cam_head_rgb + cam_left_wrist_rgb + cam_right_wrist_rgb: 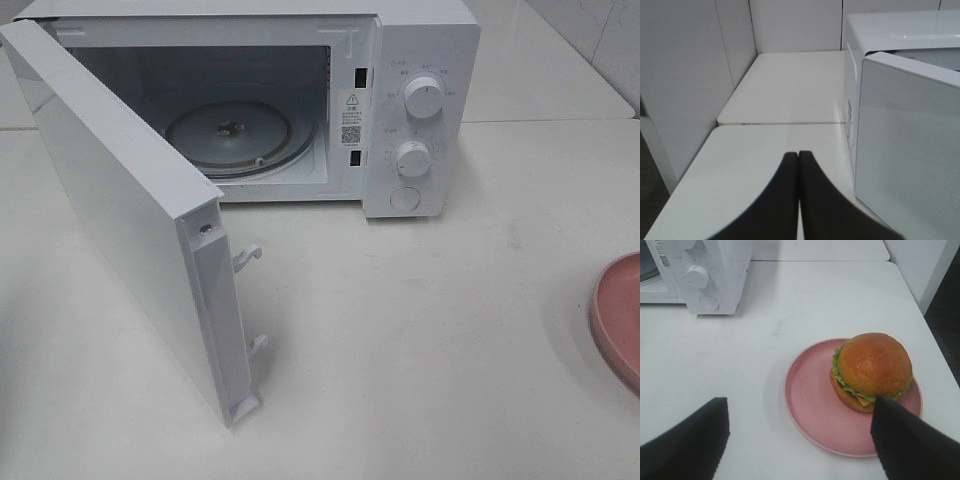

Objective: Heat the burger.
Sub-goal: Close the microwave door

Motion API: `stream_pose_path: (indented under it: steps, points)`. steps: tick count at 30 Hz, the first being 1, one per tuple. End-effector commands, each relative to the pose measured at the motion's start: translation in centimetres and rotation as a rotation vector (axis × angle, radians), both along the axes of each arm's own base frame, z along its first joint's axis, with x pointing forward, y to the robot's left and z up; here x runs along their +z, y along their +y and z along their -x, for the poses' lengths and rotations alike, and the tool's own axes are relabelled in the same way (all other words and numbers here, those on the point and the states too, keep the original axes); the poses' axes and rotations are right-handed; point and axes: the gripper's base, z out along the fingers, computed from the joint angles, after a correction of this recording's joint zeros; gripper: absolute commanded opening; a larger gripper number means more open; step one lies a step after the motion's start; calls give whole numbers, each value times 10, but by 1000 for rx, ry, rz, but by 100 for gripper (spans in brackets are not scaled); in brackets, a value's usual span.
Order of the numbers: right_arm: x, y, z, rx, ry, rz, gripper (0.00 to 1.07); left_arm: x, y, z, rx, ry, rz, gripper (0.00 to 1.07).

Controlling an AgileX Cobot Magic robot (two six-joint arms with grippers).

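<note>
Pink plate [810, 405] near the surface's right edge: right fingers [690, 440] apart, still short of the burger [872, 370]; left fingers [790, 200] together.

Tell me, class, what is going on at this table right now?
A two-armed robot is set to heat a burger. The microwave stands with its door swung wide open and its glass turntable bare. The burger sits on a pink plate, apart from the microwave. The right gripper hovers above the plate, jaws open; the left gripper is shut, holding nothing.
</note>
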Motion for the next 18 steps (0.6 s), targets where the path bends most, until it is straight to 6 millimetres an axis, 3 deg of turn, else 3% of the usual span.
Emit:
stream_pose_path:
  steps: [1,10,18]
  points:
    - [-1,0,4,-2,-27,4,76,-1,1,-5,3,-100,-31,0]
    - [-1,0,4,-2,-27,4,76,-14,-3,-36,-60,-48,-6,0]
    - [-1,0,4,-2,-27,4,76,-24,-21,-60,-266,-63,6,0]
